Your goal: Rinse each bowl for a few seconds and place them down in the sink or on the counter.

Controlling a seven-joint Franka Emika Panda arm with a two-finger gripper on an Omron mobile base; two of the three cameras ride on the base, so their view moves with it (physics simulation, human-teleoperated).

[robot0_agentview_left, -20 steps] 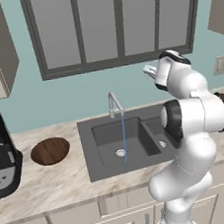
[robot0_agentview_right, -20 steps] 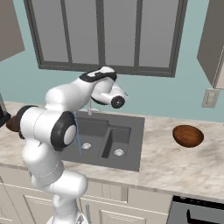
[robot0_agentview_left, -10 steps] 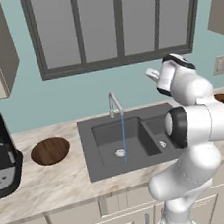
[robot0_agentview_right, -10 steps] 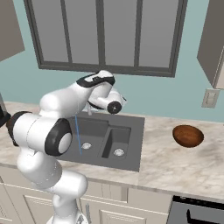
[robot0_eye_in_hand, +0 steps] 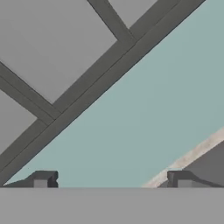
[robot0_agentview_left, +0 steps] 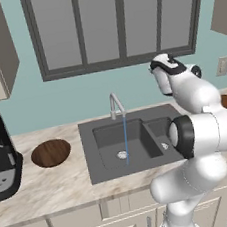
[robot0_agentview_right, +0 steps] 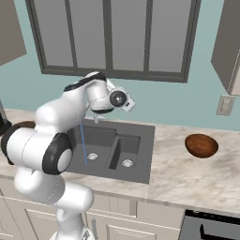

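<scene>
The gripper [robot0_eye_in_hand: 112, 183] is wide open and holds nothing. One brown wooden bowl [robot0_agentview_left: 51, 153] sits on the marble counter [robot0_agentview_left: 69, 184] at 9 o'clock from the sink [robot0_agentview_left: 134, 143]. The reddish bowl [robot0_agentview_right: 201, 145] sits at 3 o'clock. Both look light, hard and smooth. Pinch the thin rim. Water runs from the faucet [robot0_agentview_left: 115, 105].

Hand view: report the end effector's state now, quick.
End effector: open, holding nothing; nothing between its fingertips.
</scene>
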